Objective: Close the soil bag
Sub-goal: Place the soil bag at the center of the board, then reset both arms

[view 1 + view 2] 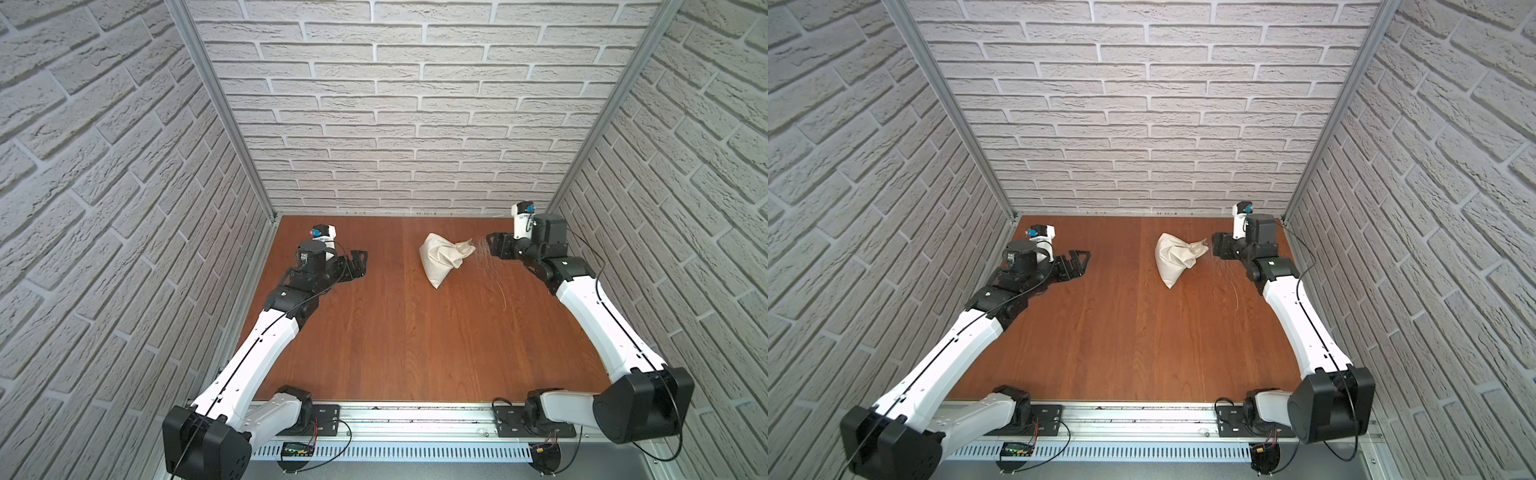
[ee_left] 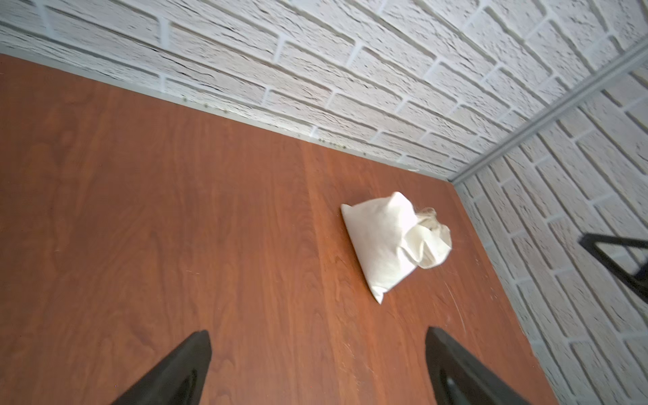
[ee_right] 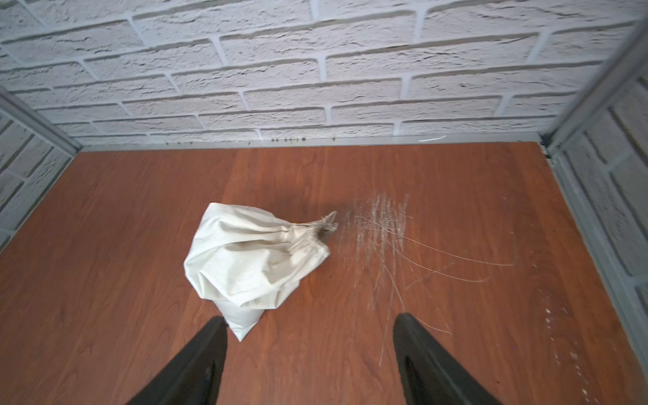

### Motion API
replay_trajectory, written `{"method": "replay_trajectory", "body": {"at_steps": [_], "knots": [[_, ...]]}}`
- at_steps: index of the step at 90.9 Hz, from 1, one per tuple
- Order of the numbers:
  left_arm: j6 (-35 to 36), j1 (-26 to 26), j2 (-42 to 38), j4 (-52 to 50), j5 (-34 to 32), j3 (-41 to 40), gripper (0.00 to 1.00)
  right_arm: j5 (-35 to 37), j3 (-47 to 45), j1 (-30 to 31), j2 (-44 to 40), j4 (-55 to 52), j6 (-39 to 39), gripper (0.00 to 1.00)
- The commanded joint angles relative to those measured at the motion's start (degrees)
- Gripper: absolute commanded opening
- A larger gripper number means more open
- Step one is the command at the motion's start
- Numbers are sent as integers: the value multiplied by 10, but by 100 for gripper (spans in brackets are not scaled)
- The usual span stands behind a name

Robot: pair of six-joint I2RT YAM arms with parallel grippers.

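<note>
The soil bag (image 1: pixel 441 258) (image 1: pixel 1176 258) is a cream cloth sack lying on its side on the wooden table (image 1: pixel 395 332), towards the back right. Its gathered neck (image 3: pixel 315 233) points at my right gripper (image 1: pixel 493 246) (image 1: pixel 1217 245), which hovers a short way off, open, with nothing between its fingers (image 3: pixel 310 317). One corner of the soil bag (image 3: pixel 245 261) lies just beside a fingertip (image 3: pixel 214 326) in the right wrist view. My left gripper (image 1: pixel 360 263) (image 1: pixel 1082 262) stays far to the left, wide open and empty (image 2: pixel 317 333), with the soil bag (image 2: pixel 385 245) well ahead of it.
Pale scratch marks and thin strands (image 3: pixel 385 238) (image 1: pixel 500 291) spread over the table right of the bag's neck. Brick-pattern walls (image 1: pixel 395 124) enclose the back and both sides. Dark crumbs (image 3: pixel 287 140) line the foot of the back wall. A metal rail (image 1: pixel 415 419) runs along the front.
</note>
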Motion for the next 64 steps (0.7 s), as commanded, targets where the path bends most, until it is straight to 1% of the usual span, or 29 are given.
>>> {"method": "replay_trajectory", "body": {"at_steps": [1,8,17,30,52,64], "knots": [[10,31,-24,82,-45,-39,98,-37,-43,-36,-40,63,7,78],[8,58,-29,101,-52,-60,98,-61,-78,-66,-56,82,-9,78],[11,89,-27,116,-54,-73,98,-62,-135,-90,-76,135,-17,78],[18,124,-14,133,-59,-87,98,-57,-226,-96,-87,232,-38,78],[79,157,21,202,-56,-130,98,-35,-333,-95,-40,394,-28,78],[84,172,45,242,-40,-155,98,-23,-371,-95,-9,461,-35,77]]}}
